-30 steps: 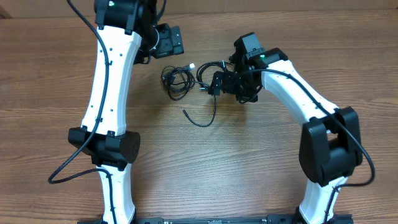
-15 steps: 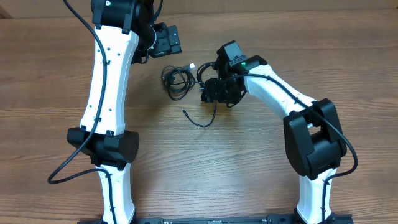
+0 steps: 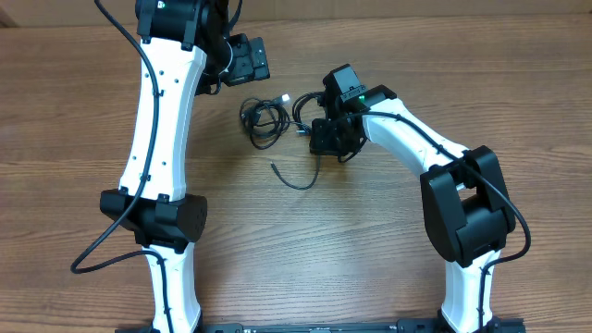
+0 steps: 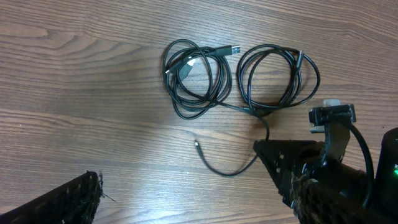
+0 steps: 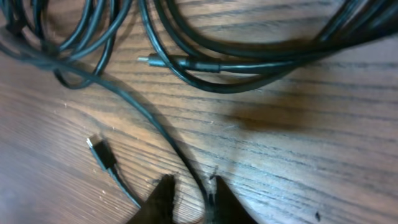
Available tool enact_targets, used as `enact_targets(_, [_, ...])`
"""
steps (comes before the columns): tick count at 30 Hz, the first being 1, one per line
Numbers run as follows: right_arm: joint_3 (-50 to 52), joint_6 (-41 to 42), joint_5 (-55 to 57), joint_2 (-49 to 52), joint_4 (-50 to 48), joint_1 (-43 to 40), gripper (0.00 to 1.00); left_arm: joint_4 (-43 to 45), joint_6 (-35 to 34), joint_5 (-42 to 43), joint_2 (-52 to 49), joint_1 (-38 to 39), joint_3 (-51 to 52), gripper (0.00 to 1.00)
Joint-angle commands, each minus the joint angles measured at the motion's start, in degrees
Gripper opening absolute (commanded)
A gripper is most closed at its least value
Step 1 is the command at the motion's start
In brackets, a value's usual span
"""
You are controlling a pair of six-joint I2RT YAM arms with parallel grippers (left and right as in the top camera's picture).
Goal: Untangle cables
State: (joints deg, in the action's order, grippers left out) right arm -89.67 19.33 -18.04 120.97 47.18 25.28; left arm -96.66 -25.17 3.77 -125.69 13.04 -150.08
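**Right gripper (image 3: 321, 139) slid in over the cables (image 4: 255, 111) and clamped down**

Compared with a second back, it has shifted left. Its fingers were spread then, and now they look pinched on the loose strand (image 4: 227, 174), though the wrist view is pretty tight. The left gripper (image 3: 248, 63) hasn't budged and is spread wide. Count: two coils, one trailing strand, two arms. The cables lie on the table (image 3: 370, 268) between the two grippers.

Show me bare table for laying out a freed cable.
Bare: table between left arm and right arm, below the loose end; also left of the left arm. Crowded: around the cables, where the right gripper pinches a strand.
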Motion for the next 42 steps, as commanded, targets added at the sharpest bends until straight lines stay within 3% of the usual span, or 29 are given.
enact_targets(1, [0.4, 0.8, -1.1, 0.7, -0.2, 0.5, 0.10, -0.1, -0.6, -0.8, 0.1, 0.2, -0.1, 1.00])
enact_targets(4, [0.3, 0.8, -2.7, 0.7, -0.2, 0.5, 0.04, -0.1, -0.6, -0.8, 0.1, 0.2, -0.1, 1.00])
enact_targets(16, [-1.0, -0.1, -12.1, -0.1, -0.2, 1.6, 0.04, -0.1, -0.6, -0.8, 0.1, 0.2, -0.1, 1.00])
enact_targets(23, [-7.3, 5.3, -13.6, -2.3, -0.2, 2.4, 0.04, -0.1, -0.6, -0.8, 0.1, 0.2, -0.1, 1.00])
enact_targets(25, [-8.6, 5.8, -14.6, -2.3, -0.4, 2.6, 0.11, -0.1, -0.6, -0.8, 0.1, 0.2, -0.1, 1.00])
enact_targets(28, [-8.7, 5.7, -14.4, -2.3, -0.4, 3.4, 0.30, -0.1, -0.6, -0.8, 0.1, 0.2, -0.1, 0.99])
enact_targets(32, [-8.7, 5.8, -9.9, -2.3, 1.1, 3.9, 0.48, -0.1, -0.6, -0.8, 0.1, 0.2, -0.1, 0.99])
enact_targets(35, [-8.7, 6.3, -6.2, -2.3, 1.7, 3.0, 0.73, -0.1, -0.6, -0.8, 0.1, 0.2, -0.1, 1.00])
enact_targets(42, [-8.7, 12.0, -4.0, -2.3, 0.5, -4.7, 0.95, -0.1, -0.6, -0.8, 0.1, 0.2, -0.1, 0.99])
